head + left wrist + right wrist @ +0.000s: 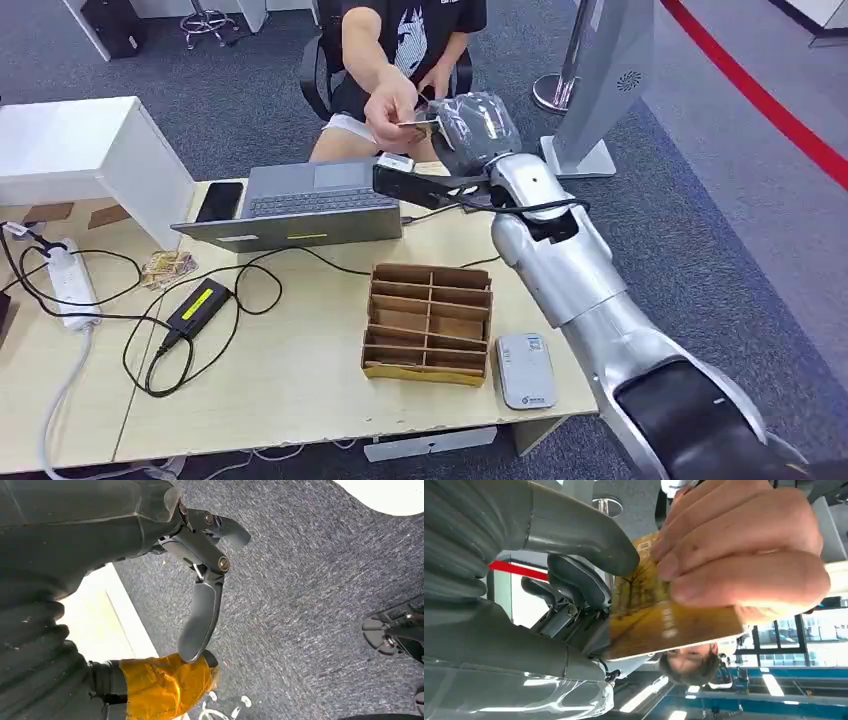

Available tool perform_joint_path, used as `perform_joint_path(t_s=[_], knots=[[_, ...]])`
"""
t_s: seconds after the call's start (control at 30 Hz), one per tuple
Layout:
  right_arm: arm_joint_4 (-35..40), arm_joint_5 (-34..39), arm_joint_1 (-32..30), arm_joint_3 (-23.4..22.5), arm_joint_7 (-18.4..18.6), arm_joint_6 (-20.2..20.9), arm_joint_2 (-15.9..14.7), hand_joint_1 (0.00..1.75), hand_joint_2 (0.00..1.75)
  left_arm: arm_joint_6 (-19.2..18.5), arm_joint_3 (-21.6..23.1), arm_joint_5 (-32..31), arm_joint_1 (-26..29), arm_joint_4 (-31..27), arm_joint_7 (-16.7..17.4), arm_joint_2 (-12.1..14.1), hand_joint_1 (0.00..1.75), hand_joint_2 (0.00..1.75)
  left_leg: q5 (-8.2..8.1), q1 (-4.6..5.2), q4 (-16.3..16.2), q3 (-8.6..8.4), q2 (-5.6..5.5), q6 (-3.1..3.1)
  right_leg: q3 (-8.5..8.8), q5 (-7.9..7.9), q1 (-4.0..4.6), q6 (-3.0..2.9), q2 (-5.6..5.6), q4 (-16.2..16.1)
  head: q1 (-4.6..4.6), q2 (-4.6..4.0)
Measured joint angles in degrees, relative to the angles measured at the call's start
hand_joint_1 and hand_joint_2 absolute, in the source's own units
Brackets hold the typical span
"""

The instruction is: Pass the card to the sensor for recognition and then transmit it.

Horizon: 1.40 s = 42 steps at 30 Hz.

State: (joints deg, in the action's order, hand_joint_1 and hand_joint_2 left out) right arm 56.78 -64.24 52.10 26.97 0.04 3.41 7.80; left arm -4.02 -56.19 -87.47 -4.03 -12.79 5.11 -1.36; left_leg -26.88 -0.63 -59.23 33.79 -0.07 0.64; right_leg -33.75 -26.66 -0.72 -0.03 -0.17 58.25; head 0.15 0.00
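While a person's hand (744, 555) grips its far end, right robot hand (478, 122) pinches the card (654, 615). Left robot hand (200, 580) hangs w/ a finger curled in toward the thumb, holding nothing.

no text could be read with certainty. the gold card (659, 625) bore embossed characters, too blurred to make out. the white sensor (526, 369), at 5 o'clock on the table (300, 390), carried a small illegible mark.

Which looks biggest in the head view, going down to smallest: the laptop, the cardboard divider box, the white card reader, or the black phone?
1. laptop
2. cardboard divider box
3. white card reader
4. black phone

The last two differ clearly; the reader lies nearer the camera, so their order is plain.
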Motion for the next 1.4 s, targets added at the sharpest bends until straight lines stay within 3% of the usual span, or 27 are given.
perform_joint_path(t_s=[0.03, 0.07, 0.1, 0.33, 0.5, 0.63, 0.8, 1.03, 1.13, 1.37, 1.4], knots=[[-0.26, -0.04, 0.05, 0.0, 0.0, -0.04, 0.17, 1.75, 1.75, 0.0, 0.0, 0.0, 0.0, 0.0, 0.0, 0.04, 0.0, 1.75, 0.0, 0.0, 0.0, 0.01, 0.0, 0.0, 0.0, 0.0, 0.0, 0.0, 0.0, -0.01, 0.0, 0.0], [-0.48, -0.04, 0.09, 0.0, 0.02, -0.04, 0.28, 1.4, 1.75, 0.0, 0.02, 0.0, 0.0, 0.0, 0.0, 0.07, 0.0, 1.75, 0.0, 0.0, 0.0, 0.02, 0.0, 0.0, -0.01, 0.0, 0.0, 0.01, 0.0, -0.01, -0.02, 0.0], [-0.72, -0.09, 0.15, 0.0, 0.13, -0.04, 0.39, 0.0, 1.75, 0.0, 0.02, 0.0, 0.0, 0.0, 0.0, 0.07, 0.0, 1.75, 0.0, 0.01, 0.0, 0.03, 0.0, 0.0, -0.02, -0.01, 0.0, 0.01, 0.0, -0.01, 0.0, 0.0], [-2.86, 3.18, 0.3, -0.57, -1.55, -0.66, 1.71, 0.0, 1.75, -0.2, 0.13, 0.0, 0.0, 0.0, 0.0, 0.13, 0.0, 1.75, -0.01, 0.0, 0.0, 0.04, 0.02, 0.0, -0.1, 0.0, 0.0, 0.0, 0.03, -0.01, -0.02, 0.0], [-2.23, 17.31, -1.42, -4.48, -6.82, 2.5, 2.69, 0.0, 1.75, -0.11, 0.11, 0.22, 0.08, 0.0, 0.07, 0.13, 0.0, 1.75, 0.0, -0.01, 0.0, 0.03, 0.01, 0.01, -0.1, 0.0, 0.0, 0.0, 0.02, 0.0, -0.02, 0.02], [4.65, 30.68, -5.56, -7.67, -8.72, 4.15, 1.96, 0.0, 1.75, 0.26, -0.35, 0.52, 0.26, 0.0, 0.44, 0.13, 0.0, 1.75, 0.0, 0.0, -0.02, 0.04, 0.0, 0.0, -0.12, 0.0, 0.0, 0.0, 0.01, -0.01, -0.02, 0.02], [20.66, 35.82, -13.73, -10.84, -9.42, 3.06, -1.55, 0.0, 1.75, 1.18, -1.64, 1.7, 0.91, 0.0, 1.24, -0.09, 0.0, 1.75, -0.09, 0.01, -0.02, 0.05, -0.03, -0.03, -0.11, -0.02, 0.0, 0.03, -0.02, -0.11, -0.04, 0.0], [37.03, 32.91, -24.58, -13.37, -13.2, 0.06, -6.53, 0.0, 1.75, 2.05, -3.47, 2.95, 1.54, 0.0, 1.59, -0.72, 0.0, 1.75, -0.2, 0.0, -0.02, -0.04, 0.11, 0.03, -0.14, -0.07, 0.0, 0.06, 0.16, -0.15, -0.02, 0.0], [45.08, 23.24, -33.18, -14.19, -16.02, -6.55, -8.66, 0.0, 1.75, 2.78, -4.59, 3.34, 1.8, 0.0, 2.01, -1.16, 0.0, 1.75, -0.23, -0.01, -0.01, -0.03, -0.27, 0.0, 0.08, -0.25, 0.01, 0.07, -0.29, -0.14, 0.0, 0.0], [46.32, 20.9, -34.56, -14.18, -16.39, -8.07, -8.9, 0.0, 1.75, 2.97, -4.85, 3.48, 1.87, 0.0, 2.12, -1.25, 0.0, 1.75, -0.23, -0.01, -0.01, -0.02, -0.26, 0.0, 0.05, -0.25, 0.01, 0.06, -0.27, -0.13, -0.02, 0.0], [49.58, 15.57, -38.18, -14.25, -16.66, -11.64, -9.69, 0.0, 1.75, 3.13, -5.38, 3.52, 1.91, 0.0, 2.45, -1.46, 0.0, 1.75, -0.26, -0.01, 0.0, -0.03, -0.19, 0.04, 0.03, -0.25, 0.01, 0.05, -0.18, -0.13, -0.02, 0.02]])
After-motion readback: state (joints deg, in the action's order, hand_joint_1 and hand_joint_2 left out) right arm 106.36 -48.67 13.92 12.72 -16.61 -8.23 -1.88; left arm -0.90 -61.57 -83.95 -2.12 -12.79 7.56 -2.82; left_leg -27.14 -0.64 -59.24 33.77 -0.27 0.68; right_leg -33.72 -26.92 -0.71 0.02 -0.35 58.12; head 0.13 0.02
